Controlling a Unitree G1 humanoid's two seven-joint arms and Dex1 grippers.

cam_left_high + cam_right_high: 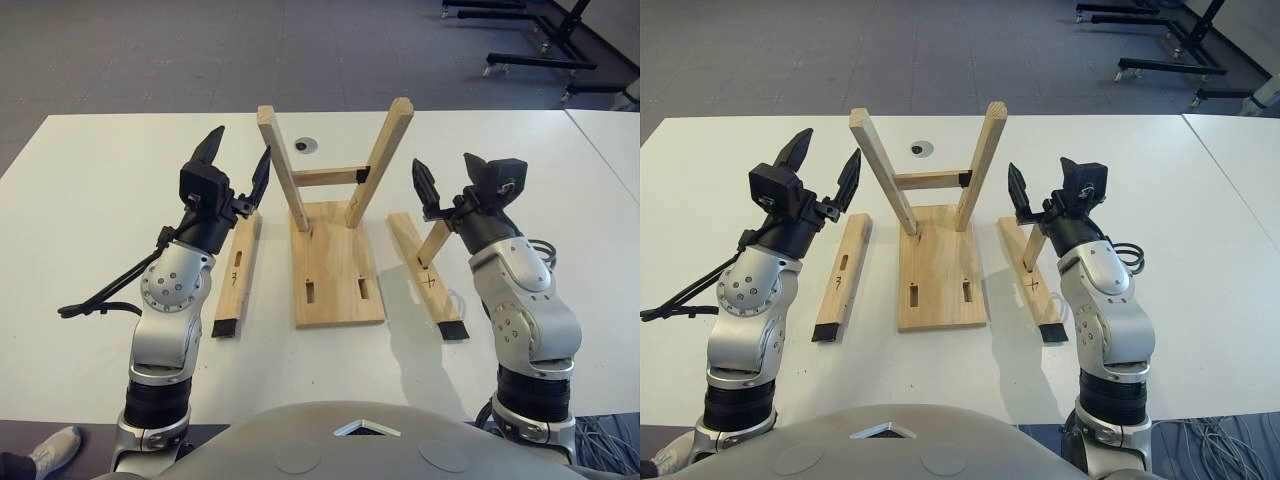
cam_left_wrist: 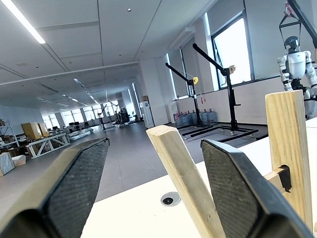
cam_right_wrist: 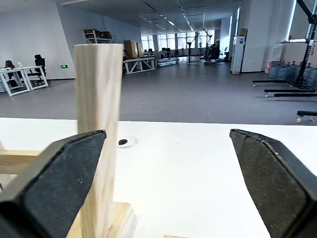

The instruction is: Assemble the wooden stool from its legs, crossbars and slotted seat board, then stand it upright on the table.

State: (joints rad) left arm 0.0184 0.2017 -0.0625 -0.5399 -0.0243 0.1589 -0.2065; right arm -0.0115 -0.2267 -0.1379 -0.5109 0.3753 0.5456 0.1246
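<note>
While left gripper (image 1: 242, 141) and right gripper (image 1: 443, 160) are spread, empty, leg (image 1: 238, 272) below right gripper should be pinched.

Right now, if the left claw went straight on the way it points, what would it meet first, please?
Probably the nearer slanted stool leg, which stands in the gap of the open left claw in its wrist view. Depth is unclear, so it might slip just past it.

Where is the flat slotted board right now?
In the head views the seat board lies flat in the middle of the table, between the left loose leg and the right loose leg, with two standing legs at its far end.
</note>
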